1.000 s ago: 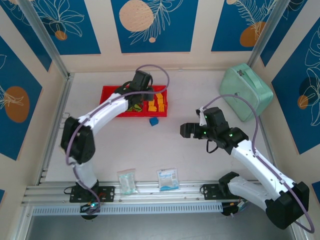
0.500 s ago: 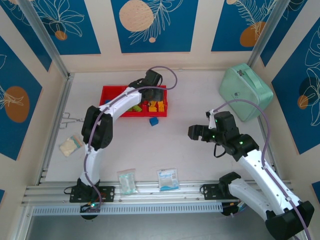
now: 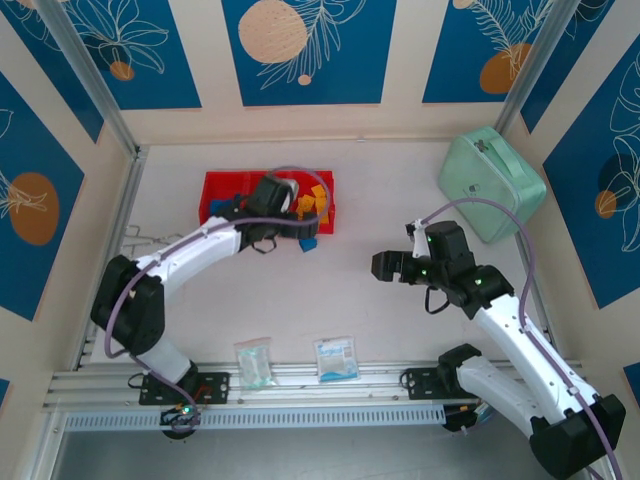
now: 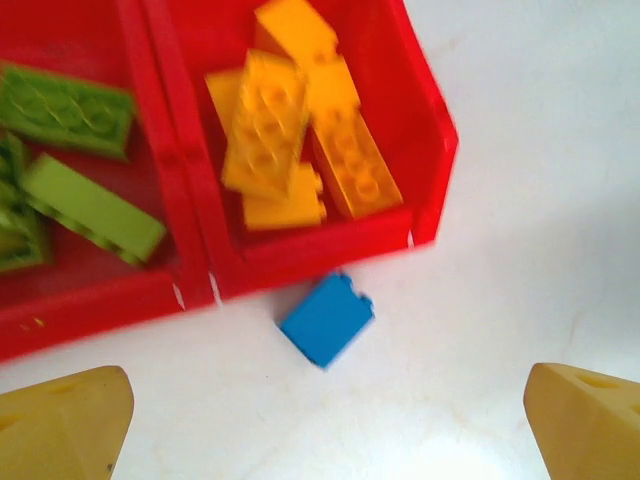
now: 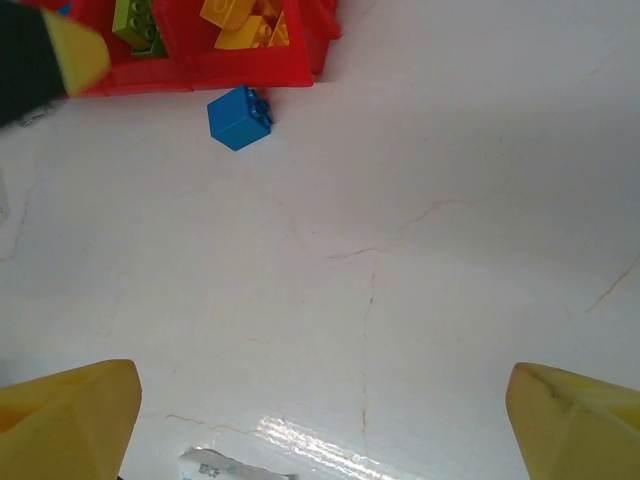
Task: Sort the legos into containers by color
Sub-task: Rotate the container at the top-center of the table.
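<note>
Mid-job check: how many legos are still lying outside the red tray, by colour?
Blue: 1, the blue brick on the table beside the near wall of the red tray.
Green: 0; the green bricks in view lie in a bin.
Orange-yellow: 0; the orange-yellow bricks in view lie in the end bin.
Total: 1 in view; the left arm covers some table.

Orange-yellow bricks (image 4: 290, 130) lie heaped in the end bin of the red tray (image 4: 430, 150). Green bricks (image 4: 80, 200) fill the bin beside it. One blue brick (image 4: 327, 320) sits just outside the tray's wall.
</note>
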You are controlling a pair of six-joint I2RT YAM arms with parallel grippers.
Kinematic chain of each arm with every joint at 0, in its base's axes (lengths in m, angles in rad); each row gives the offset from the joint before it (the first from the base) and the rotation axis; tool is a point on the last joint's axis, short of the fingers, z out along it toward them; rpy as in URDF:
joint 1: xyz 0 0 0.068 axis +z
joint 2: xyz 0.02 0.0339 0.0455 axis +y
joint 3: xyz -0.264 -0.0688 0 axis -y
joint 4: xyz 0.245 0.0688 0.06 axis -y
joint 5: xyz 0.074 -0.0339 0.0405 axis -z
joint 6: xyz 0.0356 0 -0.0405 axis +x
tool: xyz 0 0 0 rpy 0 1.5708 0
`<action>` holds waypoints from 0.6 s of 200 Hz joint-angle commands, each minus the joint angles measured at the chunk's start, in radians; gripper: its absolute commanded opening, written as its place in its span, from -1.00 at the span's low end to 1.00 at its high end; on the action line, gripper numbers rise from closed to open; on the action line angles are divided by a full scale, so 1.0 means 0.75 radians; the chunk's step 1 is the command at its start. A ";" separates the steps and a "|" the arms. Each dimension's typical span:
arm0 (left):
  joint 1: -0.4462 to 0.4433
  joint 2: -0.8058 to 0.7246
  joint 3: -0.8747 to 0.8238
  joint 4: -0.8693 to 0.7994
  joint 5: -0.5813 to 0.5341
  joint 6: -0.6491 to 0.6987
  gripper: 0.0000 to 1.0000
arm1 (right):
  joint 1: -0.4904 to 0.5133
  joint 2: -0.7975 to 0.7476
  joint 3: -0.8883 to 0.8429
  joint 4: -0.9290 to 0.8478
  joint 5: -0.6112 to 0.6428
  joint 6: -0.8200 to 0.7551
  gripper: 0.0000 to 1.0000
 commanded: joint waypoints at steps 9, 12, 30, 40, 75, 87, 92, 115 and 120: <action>-0.023 0.049 -0.236 0.239 0.203 0.056 0.97 | -0.007 0.051 -0.015 0.046 -0.084 -0.019 0.89; -0.030 0.057 -0.253 0.260 0.204 0.061 0.97 | -0.007 0.057 -0.013 0.048 -0.084 -0.017 0.89; -0.046 0.136 -0.294 0.306 0.183 0.096 0.99 | -0.006 0.077 -0.015 0.068 -0.100 -0.011 0.89; -0.050 0.184 -0.277 0.304 0.152 0.094 1.00 | -0.005 0.082 -0.014 0.075 -0.112 -0.006 0.89; -0.061 0.296 -0.196 0.337 0.038 0.009 0.99 | -0.001 0.073 -0.008 0.059 -0.115 0.007 0.89; -0.061 0.319 -0.174 0.362 0.000 -0.009 0.99 | -0.002 0.063 -0.009 0.047 -0.106 0.006 0.88; -0.062 0.329 -0.163 0.373 -0.013 -0.006 0.99 | -0.001 0.057 -0.009 0.041 -0.101 0.006 0.89; -0.061 0.407 -0.054 0.331 -0.078 0.043 0.99 | -0.002 0.030 -0.008 0.013 -0.084 0.002 0.89; -0.061 0.436 -0.012 0.298 -0.094 0.051 0.99 | -0.002 0.025 -0.008 0.007 -0.081 0.000 0.89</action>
